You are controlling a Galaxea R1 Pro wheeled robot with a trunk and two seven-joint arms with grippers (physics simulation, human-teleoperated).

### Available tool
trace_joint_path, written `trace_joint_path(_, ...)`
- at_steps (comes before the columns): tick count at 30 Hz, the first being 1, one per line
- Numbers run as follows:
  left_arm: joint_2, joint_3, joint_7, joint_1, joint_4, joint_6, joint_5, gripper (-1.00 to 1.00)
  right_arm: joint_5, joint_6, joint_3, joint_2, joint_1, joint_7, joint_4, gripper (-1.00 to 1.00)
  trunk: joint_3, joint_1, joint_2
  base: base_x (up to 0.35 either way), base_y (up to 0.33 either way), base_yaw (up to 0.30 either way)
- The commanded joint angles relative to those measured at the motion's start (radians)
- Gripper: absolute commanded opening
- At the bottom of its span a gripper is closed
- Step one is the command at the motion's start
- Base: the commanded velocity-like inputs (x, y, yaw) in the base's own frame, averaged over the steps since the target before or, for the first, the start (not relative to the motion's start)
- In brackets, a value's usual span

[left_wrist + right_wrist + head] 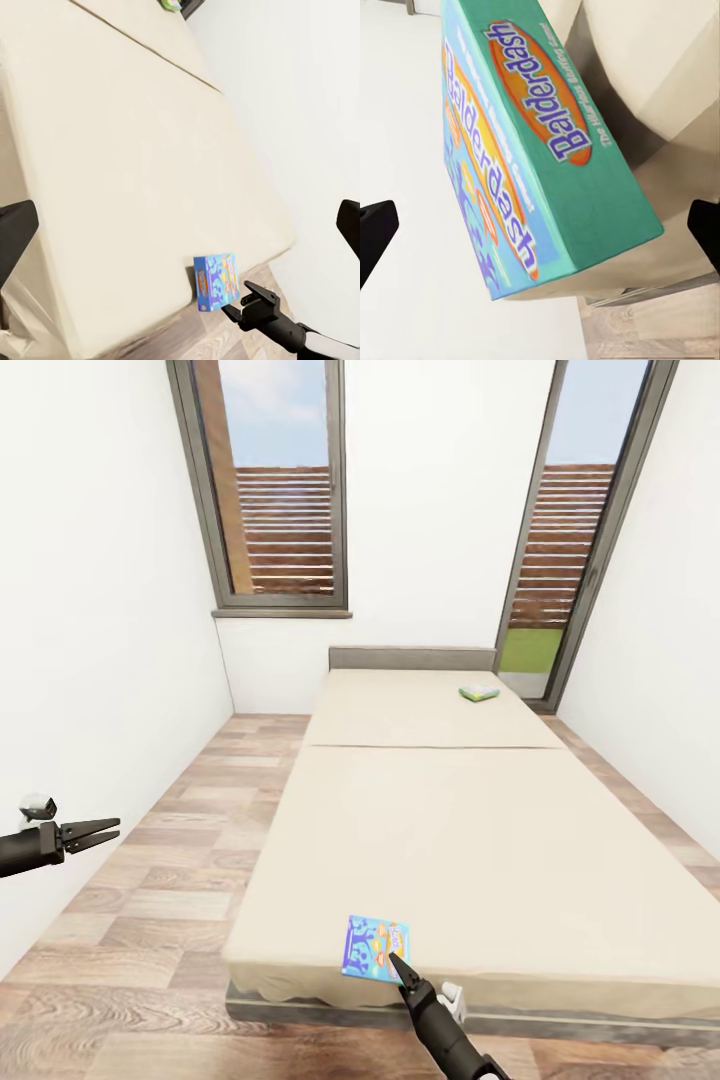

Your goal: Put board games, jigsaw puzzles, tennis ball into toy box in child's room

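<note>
The blue "Balderdash" board game (376, 950) lies at the foot edge of the bed (440, 830), overhanging slightly. The right gripper (396, 964) touches its corner; whether it grips is unclear. A green game box (479, 692) sits near the headboard. The left gripper (100, 830) hangs wide open over the floor (150, 920).

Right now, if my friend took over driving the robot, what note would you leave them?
Left claw: open, empty, over the floor beside the bed.
Right claw: open, at the blue game box, which overhangs the bed's near edge.
Green game box: on the bed near the headboard.
Done: nothing gripped yet.
Left: close on the blue game box, fetch the green one, carry both to the toy box.
</note>
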Motion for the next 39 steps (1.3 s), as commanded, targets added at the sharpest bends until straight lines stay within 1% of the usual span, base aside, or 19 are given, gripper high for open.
trace_joint_path(1, 0.000, 0.000, -0.004, -0.001, 0.001, 0.010, -0.001, 1.00, -0.014, 0.008, -0.002, 0.001, -0.005, 0.003, 0.000, 1.00, -0.001, 0.000, 0.000, 0.129, 0.082, 0.000)
trace_joint_path(11, 0.000, 0.000, -0.004, -0.001, 0.001, 0.010, -0.001, 1.00, -0.014, 0.007, -0.002, 0.002, -0.005, 0.004, 0.000, 1.00, -0.001, 0.000, 0.000, 0.028, 0.018, 0.000)
trace_joint_path(12, 0.000, 0.000, -0.004, -0.001, 0.001, 0.010, -0.001, 1.00, -0.014, 0.007, -0.002, 0.003, -0.005, 0.003, 0.000, -1.00, -0.001, 0.000, 0.000, 0.002, 0.001, 0.000)
trace_joint_path(30, 0.000, 0.000, -0.004, -0.001, 0.001, 0.010, -0.001, 1.00, -0.014, 0.007, -0.002, 0.002, -0.005, 0.003, 0.000, -1.00, -0.001, 0.000, 0.000, 0.000, 0.000, 0.000)
trace_joint_path(31, 0.000, 0.000, -0.004, -0.001, 0.001, 0.010, -0.001, 1.00, -0.014, 0.007, -0.002, 0.002, -0.005, 0.004, 0.000, -1.00, 0.002, -0.004, 0.007, 0.000, 0.000, 0.000)
trace_joint_path(39, 0.000, 0.000, -0.004, -0.001, 0.001, 0.010, -0.001, 1.00, -0.014, 0.007, -0.002, 0.001, -0.005, 0.004, 0.000, -1.00, 0.002, -0.004, 0.007, 0.000, 0.000, 0.000)
